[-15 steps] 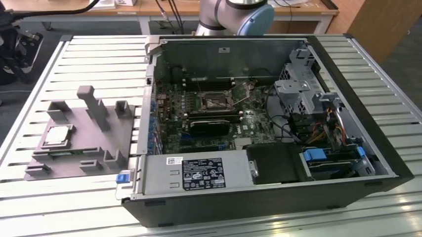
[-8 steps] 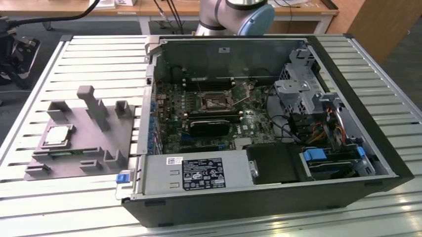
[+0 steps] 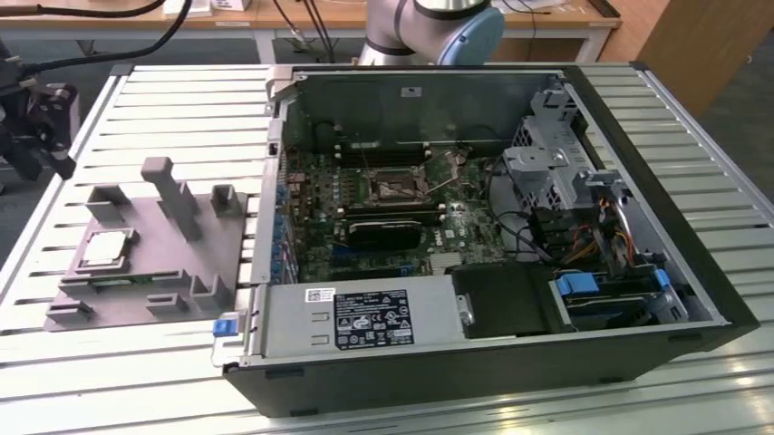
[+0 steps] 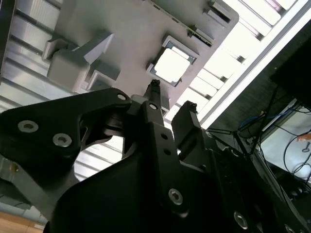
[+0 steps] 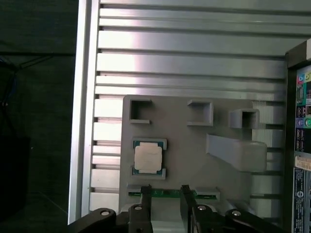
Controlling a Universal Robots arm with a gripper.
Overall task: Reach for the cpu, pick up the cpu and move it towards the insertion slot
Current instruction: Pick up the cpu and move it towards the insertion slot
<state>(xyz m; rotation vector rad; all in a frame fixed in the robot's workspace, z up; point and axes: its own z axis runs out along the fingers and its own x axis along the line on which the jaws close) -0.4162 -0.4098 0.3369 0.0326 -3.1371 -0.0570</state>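
The cpu [image 3: 107, 246] is a pale silvery square chip lying flat in a pocket of the grey plastic tray [image 3: 169, 263], on the exterior view's left. In the first wrist view the cpu [image 5: 148, 158] lies a short way beyond my gripper [image 5: 166, 193], whose two black fingers stand apart with nothing between them. The second wrist view also has the cpu [image 4: 171, 64] just past the open gripper [image 4: 172, 99], with no contact. The insertion slot [image 3: 393, 186] is a square metal-framed socket on the motherboard inside the open computer case.
Upright posts [image 3: 163, 186] rise from the tray near the cpu. The black open computer case [image 3: 484, 362] stands on the slatted aluminium table [image 3: 181, 100], with a power supply [image 3: 362, 317] and drive cages [image 3: 581, 208] around the motherboard. The arm's black wrist hardware [image 3: 31, 113] hangs over the table's edge.
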